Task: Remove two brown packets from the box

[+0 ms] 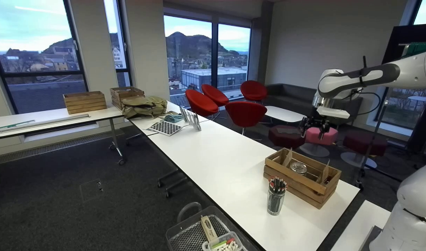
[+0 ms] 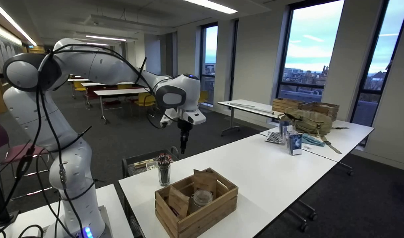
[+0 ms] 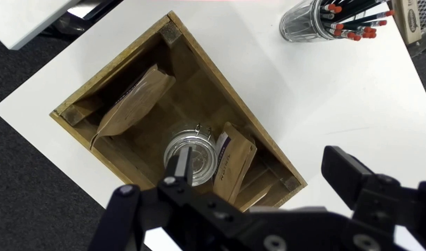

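Note:
The box is a slatted wooden crate on the white table, seen in both exterior views [image 1: 293, 183] [image 2: 208, 215] and in the wrist view [image 3: 230, 87]. Two brown packets stand tilted inside. The packet nearer the robot base [image 2: 179, 201] leans by the end wall and shows in the wrist view [image 3: 134, 101]. The packet marked UNION [image 3: 235, 160] stands against a glass jar [image 3: 205, 158] towards the opposite end; it also shows in an exterior view [image 2: 204, 181]. My gripper [image 3: 258, 151] is open and empty, well above the crate [image 1: 312, 134] [image 2: 183, 150]. One finger covers part of the jar in the wrist view.
A glass of pencils [image 1: 275, 202] stands close beside the crate's long side, also in the wrist view [image 3: 300, 22]. A dark mesh trolley [image 1: 174, 235] stands along the table edge. Picture stands [image 2: 294, 143], a checkerboard [image 1: 165, 128] and a green backpack [image 1: 146, 105] lie farther along.

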Controlling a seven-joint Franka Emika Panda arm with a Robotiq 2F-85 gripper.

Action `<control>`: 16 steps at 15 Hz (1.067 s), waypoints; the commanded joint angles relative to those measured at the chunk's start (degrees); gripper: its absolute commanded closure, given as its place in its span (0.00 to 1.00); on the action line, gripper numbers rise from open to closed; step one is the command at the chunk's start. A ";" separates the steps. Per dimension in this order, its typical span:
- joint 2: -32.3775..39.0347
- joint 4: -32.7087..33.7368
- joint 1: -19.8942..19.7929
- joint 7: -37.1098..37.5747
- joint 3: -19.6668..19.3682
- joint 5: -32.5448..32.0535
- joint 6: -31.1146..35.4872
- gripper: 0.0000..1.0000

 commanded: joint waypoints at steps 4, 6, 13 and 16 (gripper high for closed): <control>1.83 1.53 -0.53 0.05 -0.07 1.41 -0.72 0.00; 5.22 3.84 -1.83 4.16 -0.61 1.30 -2.88 0.00; 17.77 8.01 -6.69 9.96 -6.57 3.77 -4.07 0.00; 20.41 7.92 -6.96 11.75 -7.94 7.94 -8.26 0.00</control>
